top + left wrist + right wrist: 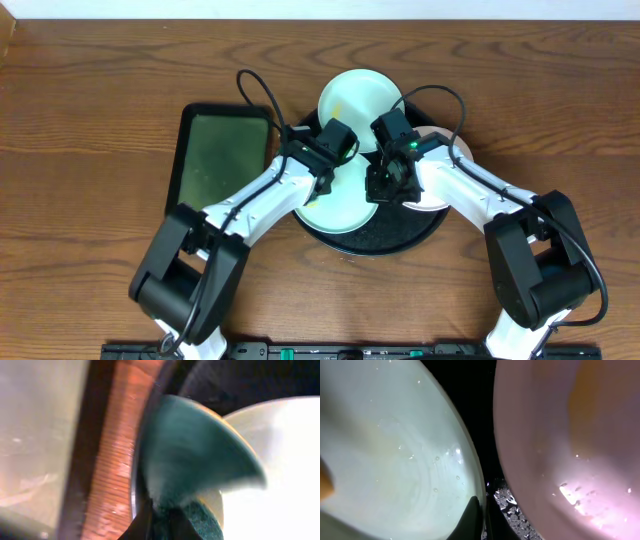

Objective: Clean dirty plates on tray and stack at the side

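The black tray (400, 235) holds three plates. One mint plate (357, 95) lies at its far rim. A second mint plate (335, 210) lies front left, and the white plate (462, 150) at the right is mostly hidden under my right arm. My right gripper (383, 185) is shut on the rim of the front mint plate (395, 450); its jaws (482, 515) pinch that edge, with the white plate (560, 435) beside it. My left gripper (345, 160) is shut (162, 527) on a blurred green and yellow sponge (200, 460) over a pale plate (285, 460).
A dark green rectangular tray (220, 150) lies left of the black tray, with a strip of wood table between them in the left wrist view (115, 460). Water droplets lie on the black tray's floor (512, 505). Wood table surrounds both trays.
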Robot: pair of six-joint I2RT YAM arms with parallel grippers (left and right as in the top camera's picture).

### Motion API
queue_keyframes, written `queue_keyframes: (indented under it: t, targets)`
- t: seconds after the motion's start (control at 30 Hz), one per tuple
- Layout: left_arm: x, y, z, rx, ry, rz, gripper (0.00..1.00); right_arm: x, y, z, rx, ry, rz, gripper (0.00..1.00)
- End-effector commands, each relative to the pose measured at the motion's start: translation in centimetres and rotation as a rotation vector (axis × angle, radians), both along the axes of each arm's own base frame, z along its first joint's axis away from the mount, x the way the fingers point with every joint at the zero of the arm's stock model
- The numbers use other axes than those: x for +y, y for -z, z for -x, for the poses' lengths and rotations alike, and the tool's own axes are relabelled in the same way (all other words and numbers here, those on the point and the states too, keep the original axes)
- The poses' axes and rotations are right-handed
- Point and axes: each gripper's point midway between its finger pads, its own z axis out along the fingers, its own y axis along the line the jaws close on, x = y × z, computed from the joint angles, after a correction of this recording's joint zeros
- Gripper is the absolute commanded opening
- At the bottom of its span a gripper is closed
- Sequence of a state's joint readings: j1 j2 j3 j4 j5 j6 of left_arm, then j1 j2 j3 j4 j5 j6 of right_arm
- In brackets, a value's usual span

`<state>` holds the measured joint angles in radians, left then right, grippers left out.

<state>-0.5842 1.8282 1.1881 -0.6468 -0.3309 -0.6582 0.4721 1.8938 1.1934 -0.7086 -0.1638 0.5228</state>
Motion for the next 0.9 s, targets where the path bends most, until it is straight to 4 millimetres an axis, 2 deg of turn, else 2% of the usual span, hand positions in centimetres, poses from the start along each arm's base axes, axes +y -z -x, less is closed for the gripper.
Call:
queue_keyframes:
  t: [0.0, 0.1, 0.13, 0.17, 0.2, 0.5, 0.57, 0.67, 0.77, 0.8, 0.87]
  targets:
    - [0.4, -3.4, -1.2, -0.099, -0.034, 0.052, 0.07, -1.0, 0.4, -0.3, -0.011, 0.007, 0.06, 0.01]
    - [-4.3, -3.3, -0.4, -0.022, 0.042, 0.309, 0.07, -1.1, 0.4, -0.3, -0.011, 0.007, 0.06, 0.01]
    - [-6.6, -3.1, 0.4, 0.037, 0.086, 0.429, 0.07, -1.0, 0.4, -0.3, -0.011, 0.007, 0.06, 0.01]
    - [-7.5, -2.8, 0.8, 0.068, 0.103, 0.473, 0.08, -1.0, 0.4, -0.3, -0.011, 0.007, 0.06, 0.01]
    - [-8.1, -2.4, 1.2, 0.093, 0.104, 0.497, 0.07, -1.1, 0.4, -0.3, -0.011, 0.007, 0.06, 0.01]
    - [-9.0, 3.1, 3.4, 0.246, 0.094, 0.46, 0.07, -1.1, 0.4, -0.4, -0.011, 0.008, 0.059, 0.01]
    - [-8.1, 4.2, 3.4, 0.25, 0.105, 0.401, 0.07, -1.1, 0.4, -0.4, -0.011, 0.008, 0.06, 0.01]
    - [-4.8, 4.7, 2.9, 0.208, 0.058, 0.224, 0.07, -1.1, 0.4, -0.3, -0.008, 0.006, 0.061, 0.01]
    - [-0.2, 3.5, 1.8, 0.107, 0.011, -0.026, 0.07, -1.1, 0.4, -0.3, -0.008, 0.008, 0.061, 0.01]
    - [1.7, 2.2, 1.1, 0.049, -0.006, -0.134, 0.08, -1.1, 0.4, -0.4, -0.01, 0.009, 0.061, 0.01]
    - [2.7, 1.1, 0.7, 0.008, -0.016, -0.189, 0.07, -1.1, 0.4, -0.4, -0.012, 0.003, 0.061, 0.01]
